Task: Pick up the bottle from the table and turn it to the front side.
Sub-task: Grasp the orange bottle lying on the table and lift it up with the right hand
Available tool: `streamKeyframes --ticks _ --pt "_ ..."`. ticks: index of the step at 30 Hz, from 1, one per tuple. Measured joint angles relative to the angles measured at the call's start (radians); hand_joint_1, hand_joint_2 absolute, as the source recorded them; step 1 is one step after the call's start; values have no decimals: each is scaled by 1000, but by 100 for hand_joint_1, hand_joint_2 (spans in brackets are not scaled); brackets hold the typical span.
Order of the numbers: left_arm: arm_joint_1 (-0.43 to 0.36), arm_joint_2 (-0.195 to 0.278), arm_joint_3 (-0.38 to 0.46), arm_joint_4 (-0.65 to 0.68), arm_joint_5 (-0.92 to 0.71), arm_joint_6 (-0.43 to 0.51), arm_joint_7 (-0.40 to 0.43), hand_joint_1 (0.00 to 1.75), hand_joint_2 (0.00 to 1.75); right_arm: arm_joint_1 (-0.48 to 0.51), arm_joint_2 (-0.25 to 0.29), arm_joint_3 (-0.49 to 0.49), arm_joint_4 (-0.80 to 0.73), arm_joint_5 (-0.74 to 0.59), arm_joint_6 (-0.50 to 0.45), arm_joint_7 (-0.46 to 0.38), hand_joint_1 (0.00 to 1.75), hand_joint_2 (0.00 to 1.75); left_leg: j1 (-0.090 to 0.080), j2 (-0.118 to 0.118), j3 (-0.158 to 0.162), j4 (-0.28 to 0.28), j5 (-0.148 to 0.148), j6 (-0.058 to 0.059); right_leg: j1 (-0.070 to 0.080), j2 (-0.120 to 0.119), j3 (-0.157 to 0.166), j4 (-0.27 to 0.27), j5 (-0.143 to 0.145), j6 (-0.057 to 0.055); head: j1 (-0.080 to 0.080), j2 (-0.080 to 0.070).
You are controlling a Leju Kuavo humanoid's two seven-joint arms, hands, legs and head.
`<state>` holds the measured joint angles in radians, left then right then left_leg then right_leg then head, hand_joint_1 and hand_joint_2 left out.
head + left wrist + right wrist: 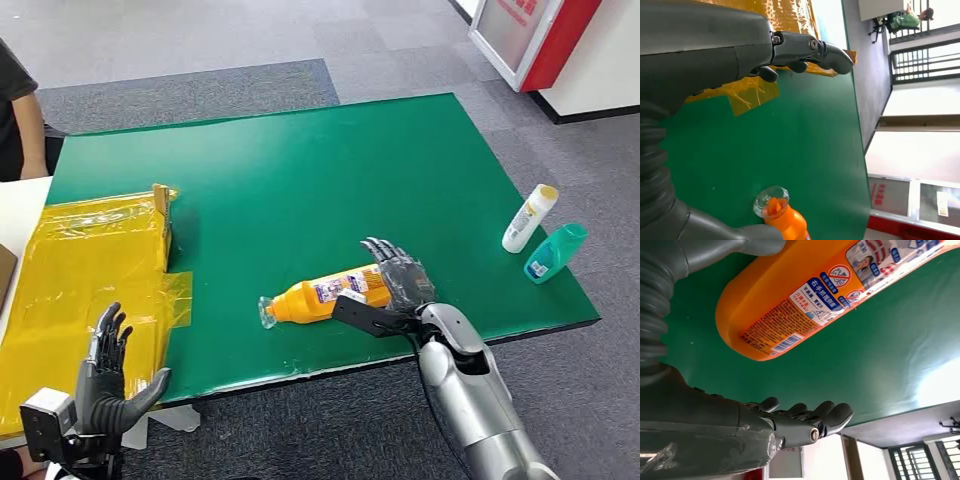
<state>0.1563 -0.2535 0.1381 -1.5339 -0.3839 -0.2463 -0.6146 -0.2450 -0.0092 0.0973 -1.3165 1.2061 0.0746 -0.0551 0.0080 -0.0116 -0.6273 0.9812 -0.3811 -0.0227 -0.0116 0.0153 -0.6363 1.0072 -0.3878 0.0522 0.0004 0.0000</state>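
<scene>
Bottle [326, 296] lies on its side on the counter [317, 180], base between the right robot hand [398, 285] fingers and thumb, spread for a grasp. Left robot hand [109, 378] released, well apart.

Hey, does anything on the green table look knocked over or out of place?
Yes. The orange bottle lies on its side by the right hand, and the white bottle and teal bottle stand upright near the right edge. No spill shows.
</scene>
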Motion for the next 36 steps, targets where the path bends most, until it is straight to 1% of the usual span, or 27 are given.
streamKeyframes --ticks 2,5,10,11,14,15,18,21,26,31,32,34,36 --pt "-3 4 -3 3 3 -2 0 0 175 -22 -4 7 35 4 9 8 0 175 0 0 0 0 0 0 0 0 0 0 0 0 0 0" --pt "-16 18 -13 15 14 -7 0 0 175 -98 -18 27 163 12 32 25 0 175 0 0 0 0 0 0 0 0 0 0 0 0 0 0" --pt "-35 35 -29 37 29 -8 -5 0 175 -211 -33 59 371 21 63 31 0 175 0 0 0 0 0 0 0 0 0 0 0 0 0 0" --pt "-40 39 -33 43 32 -8 -7 0 175 -235 -36 64 411 21 71 28 16 175 0 0 0 0 0 0 0 0 0 0 0 0 0 0" --pt "-52 48 -42 61 38 -8 -10 0 175 -294 -44 76 508 14 84 12 147 175 0 0 1 0 0 0 0 0 1 0 0 0 0 0" --pt "-54 51 -44 66 40 -7 -11 0 175 -307 -46 78 531 11 83 6 175 175 0 0 1 0 0 0 0 0 1 0 0 0 0 0" --pt "-55 56 -49 77 45 -3 -15 0 175 -325 -52 84 568 -1 64 -14 175 175 0 0 2 0 0 0 0 0 2 0 0 0 0 0" --pt "-53 60 -51 83 50 0 -17 0 175 -317 -57 86 564 -28 41 -31 175 175 0 0 2 0 0 0 0 0 2 0 0 0 0 0" --pt "-40 64 -50 84 53 4 -17 0 175 -253 -67 86 465 -69 37 -40 175 175 0 0 2 0 0 0 0 0 2 0 0 0 0 0" --pt "-36 65 -49 84 53 5 -17 0 175 -209 -71 86 404 -91 32 -48 175 175 0 0 2 0 0 0 0 0 2 0 0 0 0 0" --pt "-35 65 -49 84 53 6 -17 0 175 -194 -71 85 380 -115 21 -58 175 175 0 0 2 0 0 0 0 0 2 0 0 0 0 0" --pt "-26 64 -47 80 52 7 -15 0 175 -144 -63 78 299 -204 -4 -89 175 175 0 0 1 0 0 0 0 0 2 0 0 0 0 0" --pt "-12 58 -44 67 52 1 -10 0 175 -83 -35 60 186 -318 -20 -116 175 175 0 0 1 0 -1 -1 0 0 1 0 -1 -1 0 0"
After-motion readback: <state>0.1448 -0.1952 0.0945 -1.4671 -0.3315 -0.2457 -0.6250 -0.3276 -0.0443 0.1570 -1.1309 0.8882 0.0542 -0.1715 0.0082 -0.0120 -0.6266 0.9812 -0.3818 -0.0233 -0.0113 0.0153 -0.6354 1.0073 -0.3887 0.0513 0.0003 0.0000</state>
